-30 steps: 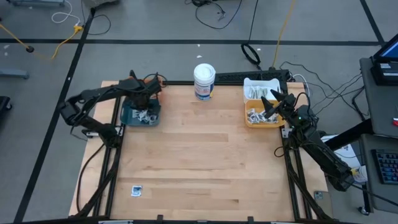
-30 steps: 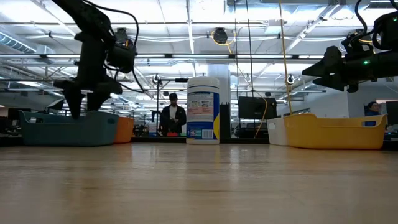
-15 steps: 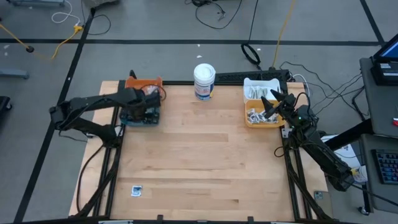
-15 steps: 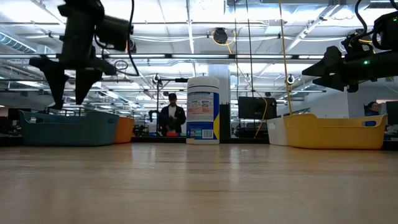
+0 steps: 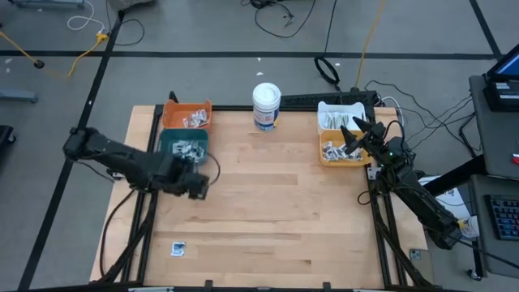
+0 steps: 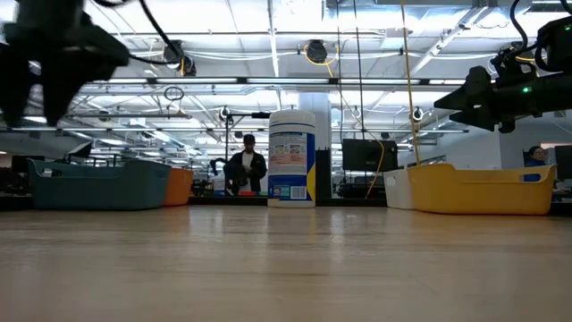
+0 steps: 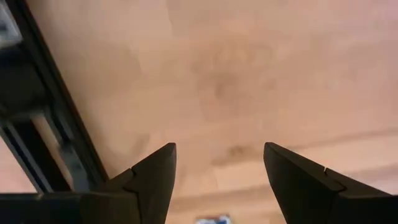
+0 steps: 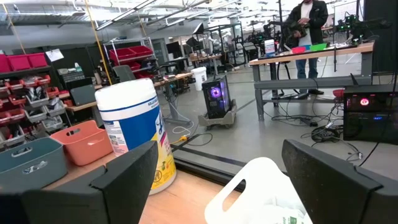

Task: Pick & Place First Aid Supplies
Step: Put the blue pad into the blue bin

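Note:
The first aid supplies are small packets lying in the bins: some in the teal bin (image 5: 188, 148), some in the orange bin (image 5: 195, 120), a heap in the yellow bin (image 5: 336, 151) and strips in the white bin (image 5: 334, 122). One blue-and-white packet (image 5: 178, 248) lies flat on the wood near the table's near left corner, and its edge shows in the left wrist view (image 7: 214, 219). My left gripper (image 5: 198, 186) (image 7: 219, 149) hangs open over bare table, nearward of the teal bin. My right gripper (image 5: 350, 135) (image 8: 217, 146) hovers open above the yellow bin.
A tall white tub with a blue label (image 5: 266, 105) (image 6: 291, 157) stands at the far edge, between the two pairs of bins. The black frame rail (image 7: 50, 124) runs along the table's left edge. Bare wood (image 5: 276, 203) fills the middle. A person (image 6: 248, 170) stands in the room beyond.
My left gripper has swung from above the teal bin toward the table's near edge, and now hangs over bare wood, open throughout. The right arm has kept still.

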Robot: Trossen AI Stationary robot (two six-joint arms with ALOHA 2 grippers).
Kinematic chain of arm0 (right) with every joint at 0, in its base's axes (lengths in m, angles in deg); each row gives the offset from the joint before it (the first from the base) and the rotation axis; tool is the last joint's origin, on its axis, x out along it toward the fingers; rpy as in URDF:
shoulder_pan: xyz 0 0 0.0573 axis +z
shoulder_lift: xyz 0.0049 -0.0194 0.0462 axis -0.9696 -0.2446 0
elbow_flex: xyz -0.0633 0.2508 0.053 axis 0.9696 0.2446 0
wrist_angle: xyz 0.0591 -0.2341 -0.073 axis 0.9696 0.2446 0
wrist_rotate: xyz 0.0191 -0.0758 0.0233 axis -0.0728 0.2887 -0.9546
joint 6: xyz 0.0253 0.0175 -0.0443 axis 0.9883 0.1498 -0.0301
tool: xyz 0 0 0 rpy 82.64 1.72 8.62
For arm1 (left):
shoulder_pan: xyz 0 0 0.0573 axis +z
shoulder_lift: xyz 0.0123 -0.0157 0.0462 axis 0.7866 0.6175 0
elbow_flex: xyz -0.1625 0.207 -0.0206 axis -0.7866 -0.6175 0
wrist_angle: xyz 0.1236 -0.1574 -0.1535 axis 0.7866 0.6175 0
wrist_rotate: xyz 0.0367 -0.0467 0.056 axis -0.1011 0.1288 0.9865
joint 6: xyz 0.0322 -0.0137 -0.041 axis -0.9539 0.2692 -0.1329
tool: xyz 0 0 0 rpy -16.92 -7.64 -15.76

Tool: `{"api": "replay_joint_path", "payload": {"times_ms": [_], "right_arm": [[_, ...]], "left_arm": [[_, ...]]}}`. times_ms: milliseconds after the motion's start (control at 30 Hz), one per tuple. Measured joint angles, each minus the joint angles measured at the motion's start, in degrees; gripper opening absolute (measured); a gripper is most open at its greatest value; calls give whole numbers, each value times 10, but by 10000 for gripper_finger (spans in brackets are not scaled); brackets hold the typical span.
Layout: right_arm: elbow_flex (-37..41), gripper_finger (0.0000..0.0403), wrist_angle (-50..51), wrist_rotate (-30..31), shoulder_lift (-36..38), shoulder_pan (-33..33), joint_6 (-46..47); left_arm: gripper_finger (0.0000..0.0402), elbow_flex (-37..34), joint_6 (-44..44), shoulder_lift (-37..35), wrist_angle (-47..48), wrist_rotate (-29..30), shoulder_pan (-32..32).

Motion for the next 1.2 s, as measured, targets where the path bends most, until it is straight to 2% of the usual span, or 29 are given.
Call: {"api": "replay_joint_path", "payload": {"times_ms": [233,433,667,1200], "right_arm": [[0,337,0,0,0,0,0],[0,337,0,0,0,0,0],[0,337,0,0,0,0,0],[0,337,0,0,0,0,0]], "left_arm": [[239,0,186,2,-24,-25,-159],[241,0,285,2,-77,-27,-248],[241,0,382,6,-104,-24,-324],[241,0,397,162,-241,-30,-380]]}}
